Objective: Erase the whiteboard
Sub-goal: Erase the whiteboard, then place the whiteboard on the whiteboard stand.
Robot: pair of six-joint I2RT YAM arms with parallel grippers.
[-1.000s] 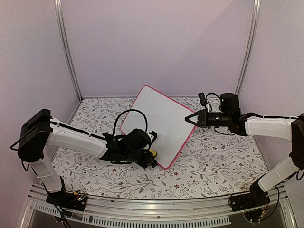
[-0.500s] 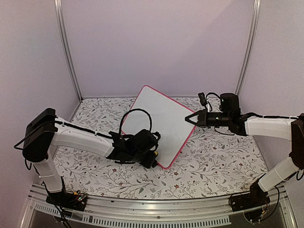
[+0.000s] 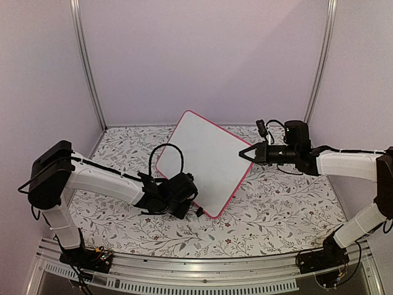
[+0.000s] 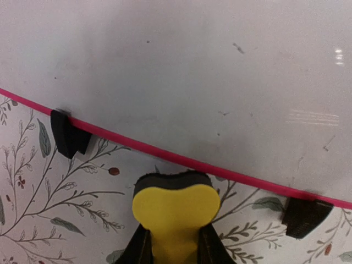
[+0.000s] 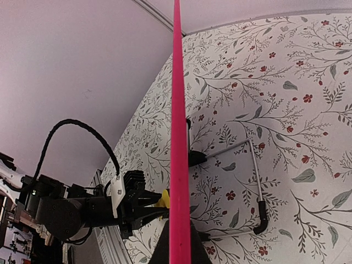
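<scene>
Top external: whiteboard [image 3: 206, 161] stood propped at centre, its 3 o'clock edge clamped by right gripper [image 3: 245, 153]; left gripper [image 3: 194, 208] clenched eraser [image 4: 175, 206] at 7 o'clock. Probably light, stiff, slippery; best gripped by the frame.

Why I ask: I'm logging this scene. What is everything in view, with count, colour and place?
whiteboard: one, white with pink-red frame, propped tilted at centre
clip feet: two, black, on its lower edge
wire stand: one, grey with black tips, behind the whiteboard
eraser: one, yellow with dark pad, just below the whiteboard's lower edge
tablecloth: one, white floral, under everything
left gripper: one, black, shut on the eraser
right gripper: one, black, shut on the whiteboard's right edge
</scene>
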